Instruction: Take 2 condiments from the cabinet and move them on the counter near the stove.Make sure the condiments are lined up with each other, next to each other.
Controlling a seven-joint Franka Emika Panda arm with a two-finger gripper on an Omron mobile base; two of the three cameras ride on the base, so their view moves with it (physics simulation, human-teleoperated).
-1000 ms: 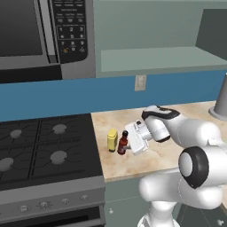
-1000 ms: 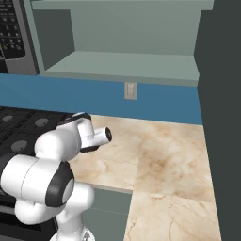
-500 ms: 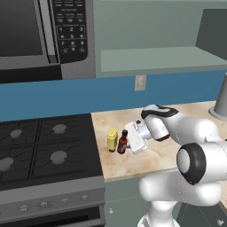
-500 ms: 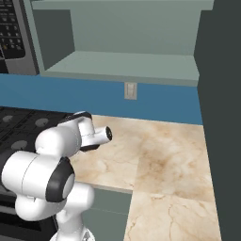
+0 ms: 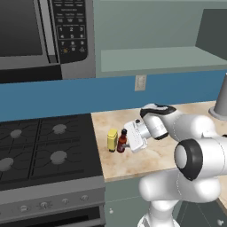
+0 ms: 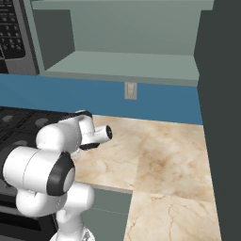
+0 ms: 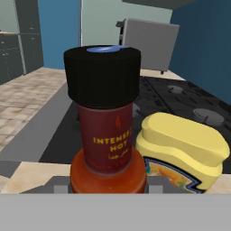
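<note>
Jaws of the gripper (image 5: 125,142) pinch the hot-sauce bottle (image 5: 121,142), upright on the surface (image 5: 146,157). It touches the mustard bottle (image 5: 112,140). Arm reaches low toward the stove (image 5: 44,150).

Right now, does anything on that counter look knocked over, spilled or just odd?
Nothing stands out. The hot-sauce bottle and the yellow mustard bottle stand upright, side by side on the counter beside the stove, with no spill showing.

yellow bottle (image 5: 112,140) upright | hot-sauce bottle (image 5: 121,141) upright, apparently touching | counter (image 5: 146,162) by stove (image 5: 44,150)

White arm (image 6: 70,136) over marbled counter (image 6: 160,155)
</note>
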